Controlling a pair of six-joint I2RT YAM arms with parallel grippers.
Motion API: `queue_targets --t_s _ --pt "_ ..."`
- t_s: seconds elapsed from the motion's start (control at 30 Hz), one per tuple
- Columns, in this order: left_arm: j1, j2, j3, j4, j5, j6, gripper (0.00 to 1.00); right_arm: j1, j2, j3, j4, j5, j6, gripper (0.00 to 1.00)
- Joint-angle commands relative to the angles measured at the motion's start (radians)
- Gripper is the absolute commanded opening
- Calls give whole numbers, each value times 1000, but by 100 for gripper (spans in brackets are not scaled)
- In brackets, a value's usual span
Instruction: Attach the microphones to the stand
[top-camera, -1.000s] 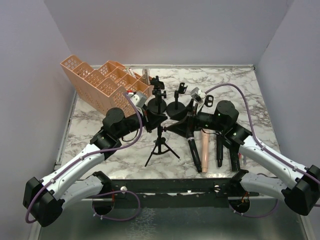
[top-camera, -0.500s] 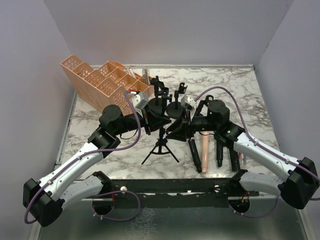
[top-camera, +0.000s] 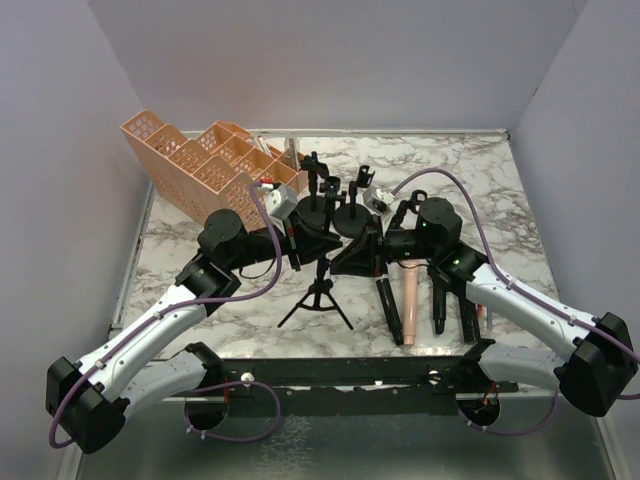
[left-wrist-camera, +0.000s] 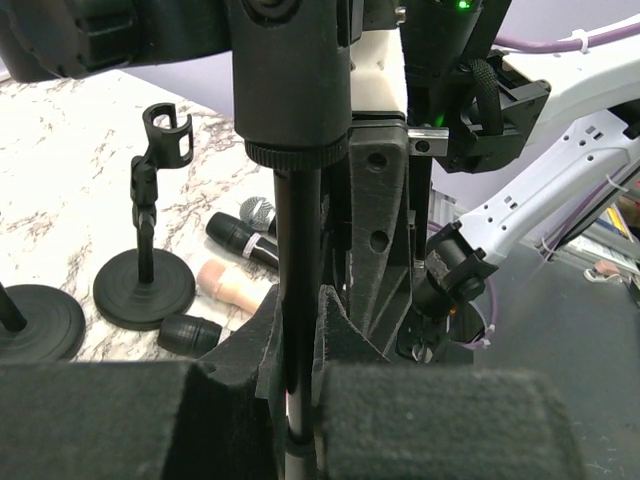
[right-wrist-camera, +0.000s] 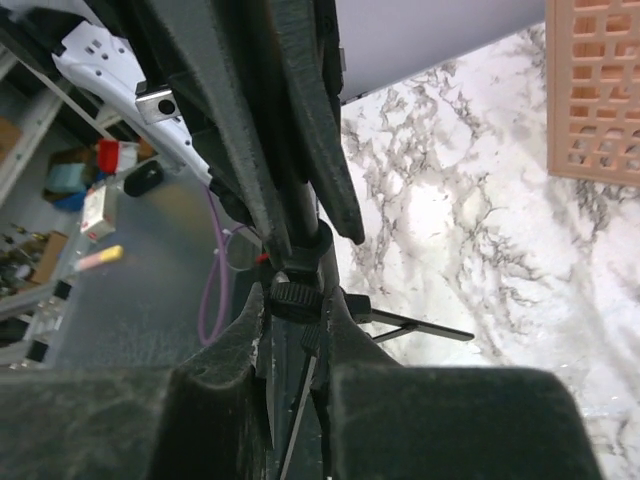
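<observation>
A black tripod stand (top-camera: 319, 290) stands at the table's middle, held from both sides. My left gripper (top-camera: 308, 248) is shut on its upright pole (left-wrist-camera: 298, 260), which runs between the foam pads (left-wrist-camera: 345, 335). My right gripper (top-camera: 352, 258) is shut on the stand's knurled collar (right-wrist-camera: 298, 300), just above the spread legs (right-wrist-camera: 415, 325). Several microphones lie flat to the right of the stand: a black one (top-camera: 389, 305), a pink one (top-camera: 409, 298) and another black one (top-camera: 438, 302). The left wrist view shows the pink microphone (left-wrist-camera: 232, 285) and a black one with a silver grille (left-wrist-camera: 243, 234).
Two round-base desk stands (top-camera: 316, 212) (top-camera: 350, 216) with clips stand behind the tripod; both show at least partly in the left wrist view (left-wrist-camera: 146, 285). An orange lattice organiser (top-camera: 205, 165) sits at the back left, also visible from the right wrist (right-wrist-camera: 596, 90). Grey walls enclose the marble table (top-camera: 470, 190).
My right gripper moved left to the tripod stand and closed on its collar. The left gripper kept its hold on the pole, and the stand shifted slightly left.
</observation>
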Motion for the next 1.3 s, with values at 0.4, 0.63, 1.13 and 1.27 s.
queue_targets --t_s 0.4,0.63,1.13,1.27 --pt "2 -151 -137 204 -235 47 0 2 20 67 -92 527 971 1" --pt "1 -138 -137 221 -281 9 0 3 24 60 57 488 1062 35" --pt "1 -109 -127 213 -254 -166 0 3 -167 54 -201 241 -49 64" --pt "1 -100 -126 213 -252 -199 0 4 -139 89 -240 158 -151 64"
